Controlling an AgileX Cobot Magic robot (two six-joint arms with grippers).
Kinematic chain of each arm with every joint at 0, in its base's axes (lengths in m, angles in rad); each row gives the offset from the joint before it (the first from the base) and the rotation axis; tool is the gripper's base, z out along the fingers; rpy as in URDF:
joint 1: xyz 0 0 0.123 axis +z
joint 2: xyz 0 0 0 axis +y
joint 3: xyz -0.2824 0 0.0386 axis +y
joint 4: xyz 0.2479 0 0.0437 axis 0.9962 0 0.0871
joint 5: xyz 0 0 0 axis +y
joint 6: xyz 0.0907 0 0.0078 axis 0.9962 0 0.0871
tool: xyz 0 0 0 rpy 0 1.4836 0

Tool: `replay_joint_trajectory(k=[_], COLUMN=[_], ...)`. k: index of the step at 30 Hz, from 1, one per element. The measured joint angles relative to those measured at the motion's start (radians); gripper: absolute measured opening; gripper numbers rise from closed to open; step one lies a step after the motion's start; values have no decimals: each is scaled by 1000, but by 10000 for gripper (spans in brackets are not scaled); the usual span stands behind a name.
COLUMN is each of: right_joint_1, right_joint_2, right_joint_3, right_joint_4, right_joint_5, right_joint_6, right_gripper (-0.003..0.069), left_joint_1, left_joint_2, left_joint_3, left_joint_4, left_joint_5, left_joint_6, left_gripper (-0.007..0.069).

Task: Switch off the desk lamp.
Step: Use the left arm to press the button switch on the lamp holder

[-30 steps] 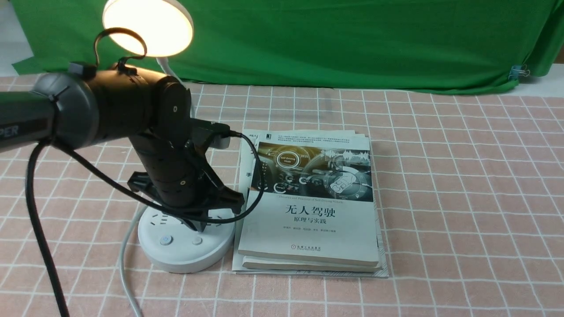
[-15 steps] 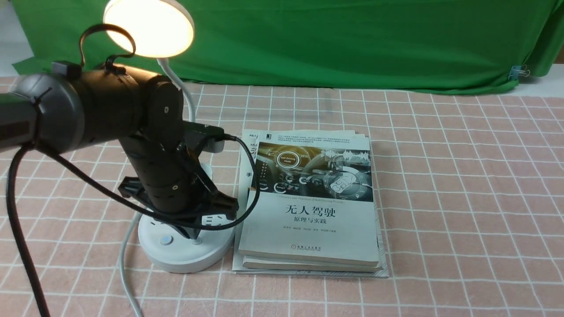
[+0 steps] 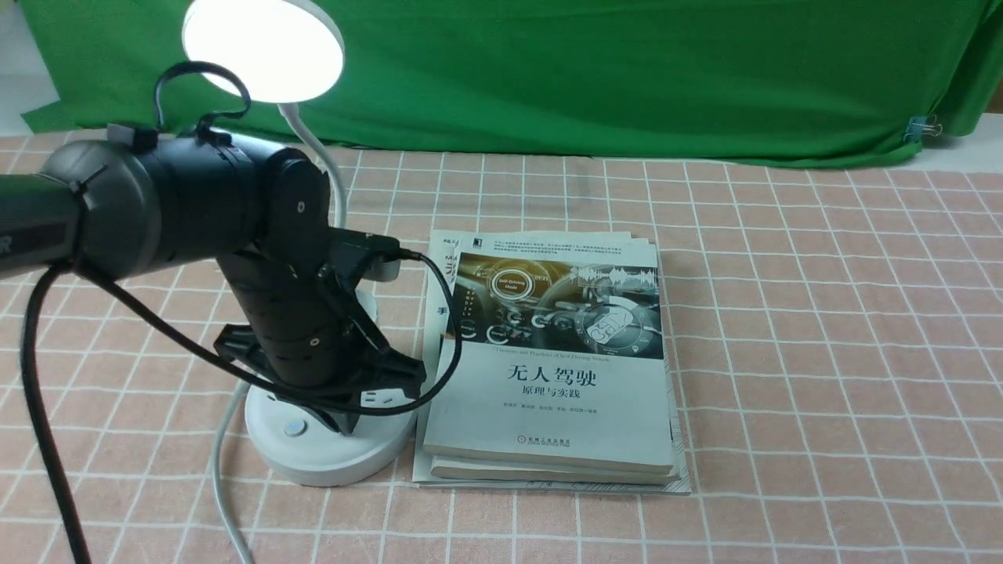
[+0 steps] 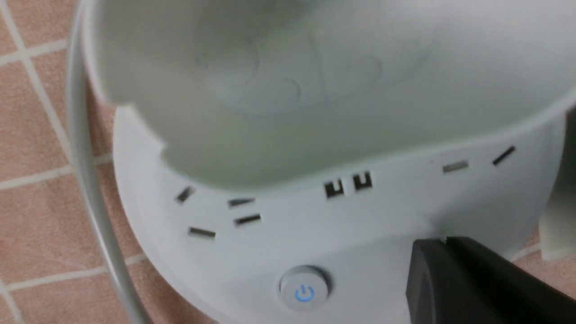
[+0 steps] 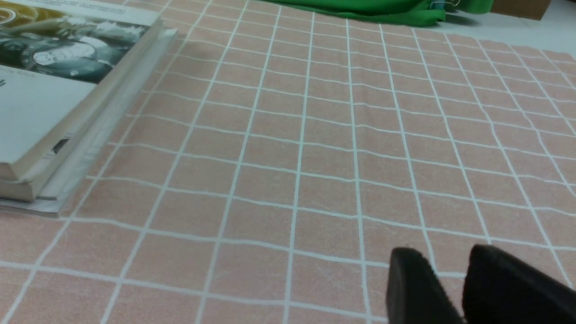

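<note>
While the left gripper [image 3: 345,419] is still down on the base, jaws shut, the lamp [image 3: 263,48] glows whiter, unextinguished.

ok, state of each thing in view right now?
lamp: lit
power button: blue icon glowing, not covered
left gripper: tip down on the base, beside the power button; shut
right gripper: empty, slightly open
books: closed, stacked flat
</note>
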Motion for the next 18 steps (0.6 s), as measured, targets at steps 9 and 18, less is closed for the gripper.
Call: replay_joint_trajectory(k=[9, 18], right_joint_1=[0, 0], right_joint_2=[0, 0], right_joint_3=[0, 0], right_joint_4=[0, 0], right_joint_5=[0, 0], right_joint_6=[0, 0], right_gripper=[240, 240], left_joint_1=[-1, -7], left_joint_2=[-15, 50], left_joint_3=[0, -3], left_joint_4=[-6, -8], left_joint_5=[-2, -16], left_joint_6=[-3, 5], left_gripper=[-3, -3])
